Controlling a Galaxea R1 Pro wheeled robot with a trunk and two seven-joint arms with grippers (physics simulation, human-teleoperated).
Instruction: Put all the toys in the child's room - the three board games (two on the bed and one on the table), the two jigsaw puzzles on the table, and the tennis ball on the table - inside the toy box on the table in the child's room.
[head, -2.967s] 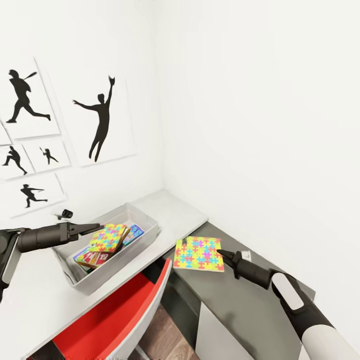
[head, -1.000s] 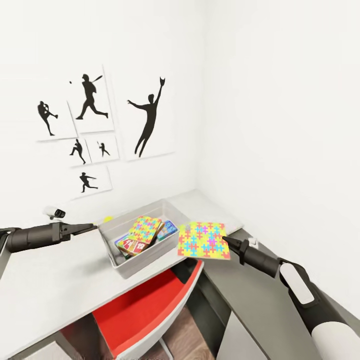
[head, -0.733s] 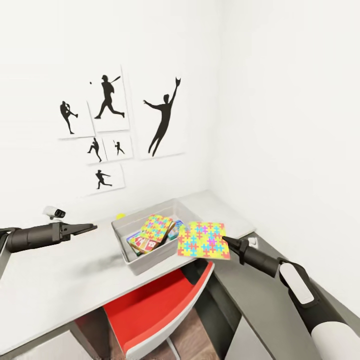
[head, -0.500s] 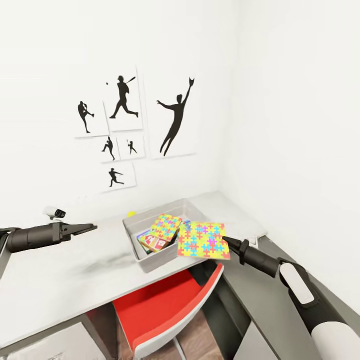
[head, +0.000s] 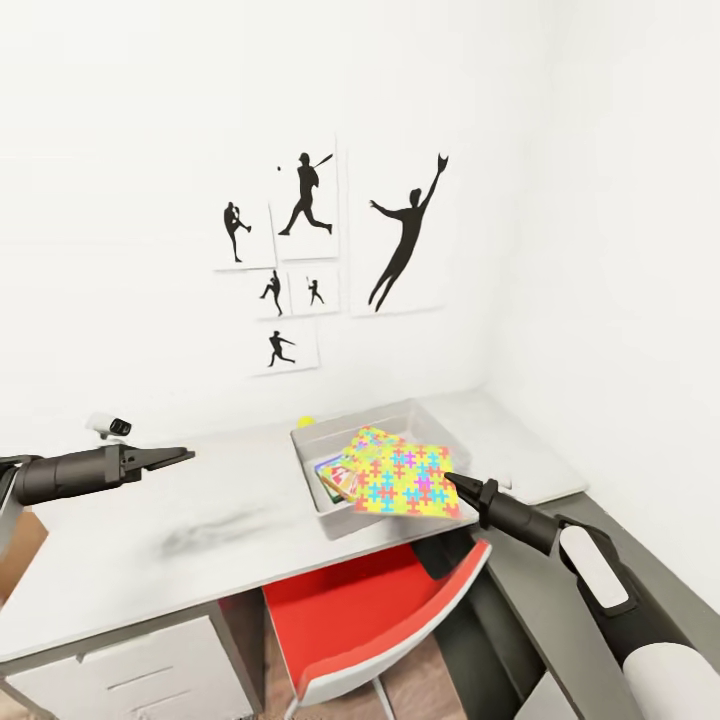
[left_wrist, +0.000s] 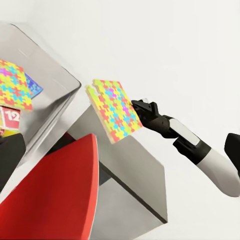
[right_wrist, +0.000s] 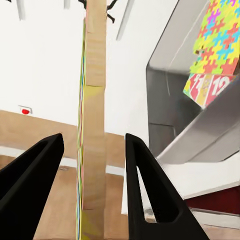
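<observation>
The right hand (head: 452, 483), gripping the jigsaw puzzle (head: 405, 482), is carrying it toward the toy box (head: 335, 440).

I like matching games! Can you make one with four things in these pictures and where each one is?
Things:
1. puzzle in the right gripper
2. other puzzle
3. red chair
4. yellow-green ball

Places:
A. on the table, behind the grey bin
B. held in the air at the bin's near corner
C. tucked under the table
D. lying inside the bin, on top of the game boxes

Pairs: 1-B, 2-D, 3-C, 4-A
</observation>
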